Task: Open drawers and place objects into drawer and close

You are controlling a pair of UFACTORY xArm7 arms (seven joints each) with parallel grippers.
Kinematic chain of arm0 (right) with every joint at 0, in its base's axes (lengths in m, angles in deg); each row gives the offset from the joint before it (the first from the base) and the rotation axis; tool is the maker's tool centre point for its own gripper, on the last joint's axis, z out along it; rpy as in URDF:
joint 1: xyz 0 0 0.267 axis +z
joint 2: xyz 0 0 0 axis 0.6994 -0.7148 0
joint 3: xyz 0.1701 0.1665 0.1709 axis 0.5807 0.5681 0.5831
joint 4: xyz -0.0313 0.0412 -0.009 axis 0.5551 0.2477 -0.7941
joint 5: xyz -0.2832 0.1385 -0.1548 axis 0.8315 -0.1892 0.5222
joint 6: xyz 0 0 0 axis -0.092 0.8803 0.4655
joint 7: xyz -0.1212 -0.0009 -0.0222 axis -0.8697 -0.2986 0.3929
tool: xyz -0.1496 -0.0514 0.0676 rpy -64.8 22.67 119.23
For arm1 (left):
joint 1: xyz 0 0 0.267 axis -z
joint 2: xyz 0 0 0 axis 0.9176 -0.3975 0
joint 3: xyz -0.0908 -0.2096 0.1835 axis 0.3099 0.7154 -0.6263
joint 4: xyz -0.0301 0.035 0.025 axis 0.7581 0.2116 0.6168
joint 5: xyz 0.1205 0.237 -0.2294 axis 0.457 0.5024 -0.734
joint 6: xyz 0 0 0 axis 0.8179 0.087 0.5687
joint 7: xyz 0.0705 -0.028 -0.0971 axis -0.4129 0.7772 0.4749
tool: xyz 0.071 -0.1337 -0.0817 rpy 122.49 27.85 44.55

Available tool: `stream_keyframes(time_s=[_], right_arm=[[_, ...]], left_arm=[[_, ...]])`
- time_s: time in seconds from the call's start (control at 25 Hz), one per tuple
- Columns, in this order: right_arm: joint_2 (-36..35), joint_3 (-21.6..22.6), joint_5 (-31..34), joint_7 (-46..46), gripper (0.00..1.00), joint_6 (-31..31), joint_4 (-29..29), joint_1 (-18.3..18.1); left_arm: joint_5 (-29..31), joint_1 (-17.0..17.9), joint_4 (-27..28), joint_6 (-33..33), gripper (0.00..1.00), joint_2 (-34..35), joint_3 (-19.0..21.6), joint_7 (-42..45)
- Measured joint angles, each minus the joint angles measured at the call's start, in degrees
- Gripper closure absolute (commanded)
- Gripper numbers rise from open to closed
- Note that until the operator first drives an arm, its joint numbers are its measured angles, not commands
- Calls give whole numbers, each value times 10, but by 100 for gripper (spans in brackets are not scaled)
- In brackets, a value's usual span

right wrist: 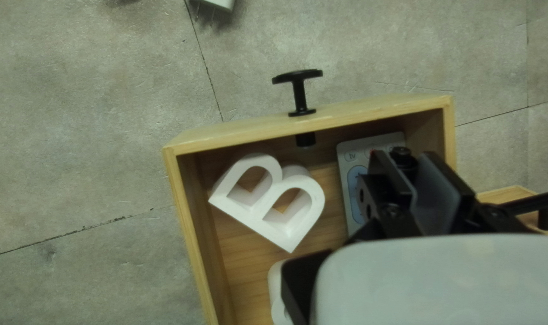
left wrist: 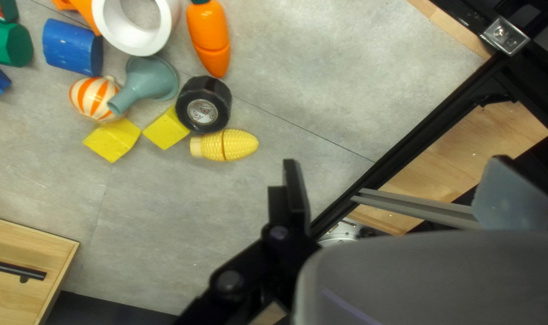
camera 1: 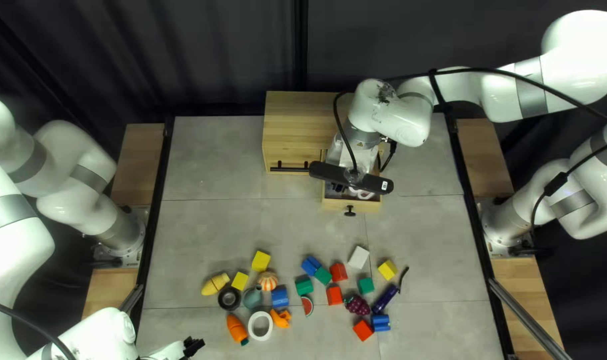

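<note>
Top left view, from the left: my left claw [left wrist: 400,174] hangs over the near left part of the surface [camera 1: 197,167], spread wide and gripping nothing, probably parked to leave room for the other arm. Near it lie a carrot [left wrist: 209,36], smooth and glossy, and a nubbly yellow corn cob [left wrist: 226,145], just beside a squat roll of black tape [left wrist: 205,103]. A matt funnel [left wrist: 150,78] rests on its side, its spout against an orange-striped ball [left wrist: 92,99].

Further right stands a cabinet [camera 1: 293,130] of pale, grained wood, its front fitted with a straight black bar handle [camera 1: 290,168]. At its right end the small wooden drawer [right wrist: 238,131] is pulled out, black knob [right wrist: 299,96] foremost, which allows reaching in from above. Inside, a thick white letter B [right wrist: 256,219] lies flat, low enough, I judge, to let the drawer slide home. Next to it is a slim, flat remote control [right wrist: 376,141]. My right claw [right wrist: 406,155] reaches down over the remote's side; I cannot tell whether it is open, closed or gripping something. It should rise clear before the drawer is pushed in, or it could jam. Nearer and rightward lie bumpy purple grapes [camera 1: 357,305] and a sleek eggplant [camera 1: 385,299].
</note>
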State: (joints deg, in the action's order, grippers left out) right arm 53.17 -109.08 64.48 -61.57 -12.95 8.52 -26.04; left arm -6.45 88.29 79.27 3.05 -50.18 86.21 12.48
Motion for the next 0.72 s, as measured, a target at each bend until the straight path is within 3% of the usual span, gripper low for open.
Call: stream_keyframes(time_s=[0.04,0.08,0.24,0.52,0.72], right_arm=[[0,0,2,3,35,1,0,0],[1,0,4,6,91,1,0,0],[9,2,13,20,99,1,-3,2],[61,30,70,104,99,20,-14,17],[111,74,126,202,99,38,-35,27]], left_arm=[[0,0,0,0,0,0,0,0],[0,0,0,0,0,0,0,0],[0,0,0,0,0,0,0,0],[0,0,0,0,0,0,0,0],[0,0,0,0,0,0,0,0]])
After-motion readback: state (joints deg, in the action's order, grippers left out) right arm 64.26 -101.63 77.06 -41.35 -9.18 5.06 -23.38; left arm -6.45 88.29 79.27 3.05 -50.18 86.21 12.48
